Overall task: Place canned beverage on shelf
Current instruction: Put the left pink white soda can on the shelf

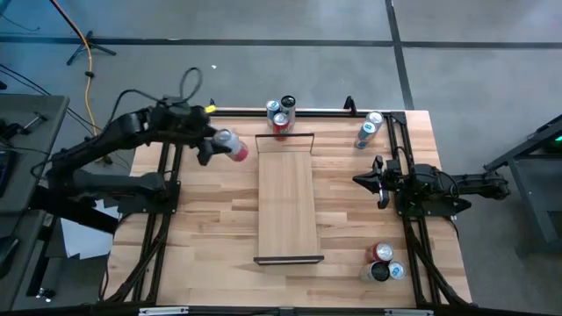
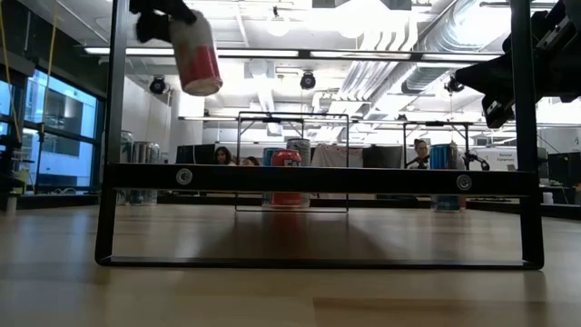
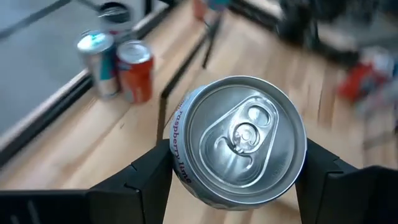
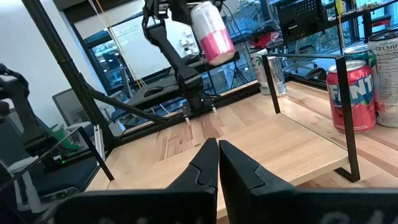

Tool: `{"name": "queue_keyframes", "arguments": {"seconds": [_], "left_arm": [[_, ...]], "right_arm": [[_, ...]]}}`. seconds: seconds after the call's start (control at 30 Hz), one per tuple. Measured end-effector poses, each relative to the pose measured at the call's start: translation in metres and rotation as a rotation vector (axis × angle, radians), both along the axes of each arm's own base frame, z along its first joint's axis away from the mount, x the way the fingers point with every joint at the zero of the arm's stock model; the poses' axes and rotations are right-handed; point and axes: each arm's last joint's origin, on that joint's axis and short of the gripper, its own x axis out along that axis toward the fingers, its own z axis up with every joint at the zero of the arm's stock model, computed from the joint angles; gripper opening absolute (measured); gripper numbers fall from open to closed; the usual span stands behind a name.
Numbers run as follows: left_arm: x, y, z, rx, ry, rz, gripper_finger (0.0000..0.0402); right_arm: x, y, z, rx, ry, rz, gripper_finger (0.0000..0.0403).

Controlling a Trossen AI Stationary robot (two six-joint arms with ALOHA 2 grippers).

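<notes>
The shelf [image 1: 286, 206] is a long pale plank in the middle of the table, with a black rail at its far end [image 1: 284, 136] and at its near end [image 2: 318, 180]. My left gripper [image 1: 211, 145] is shut on a white and red can [image 1: 232, 146], high above the table, left of the shelf's far end. The can also shows in the low view [image 2: 195, 50] and the right wrist view [image 4: 212, 31]. My right gripper [image 1: 379, 182] is shut and empty, right of the shelf; its fingers meet in the right wrist view [image 4: 217, 155]. My left gripper pinches the can between its two fingers [image 3: 152, 171], on two opposite sides of the wall just below the top rim [image 3: 177, 155]. The fingers come from above, slanting, along the can's axis. The can hangs below them, tilted, its red bottom end [image 2: 201, 82] lowest, lifted clear.
Several cans stand at the table's far edge behind the shelf [image 1: 281, 114], two at the far right [image 1: 369, 130] and a few at the near right [image 1: 382, 262]. A red can [image 4: 352, 93] stands beside the far rail. Black frame legs run along both table sides.
</notes>
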Motion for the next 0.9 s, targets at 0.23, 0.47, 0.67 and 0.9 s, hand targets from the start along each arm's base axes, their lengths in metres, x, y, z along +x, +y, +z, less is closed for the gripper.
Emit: {"name": "queue_keyframes", "arguments": {"seconds": [0.23,0.47,0.67,0.9], "left_arm": [[0.062,0.002,-0.011,0.203,0.228,-0.339,0.0209],[0.094,0.013,-0.024,0.260,0.226,-0.379,0.0209],[0.099,0.015,-0.029,0.234,0.229,-0.386,0.0209],[0.102,0.015,-0.027,0.191,0.177,-0.372,0.0209]], "right_arm": [[0.000,0.000,0.000,0.000,0.000,0.000,0.0000],[0.000,0.000,0.000,0.000,0.000,0.000,0.0000],[0.000,0.000,0.000,0.000,0.000,0.000,0.0000],[0.000,0.000,0.000,0.000,0.000,0.000,0.0000]]}}
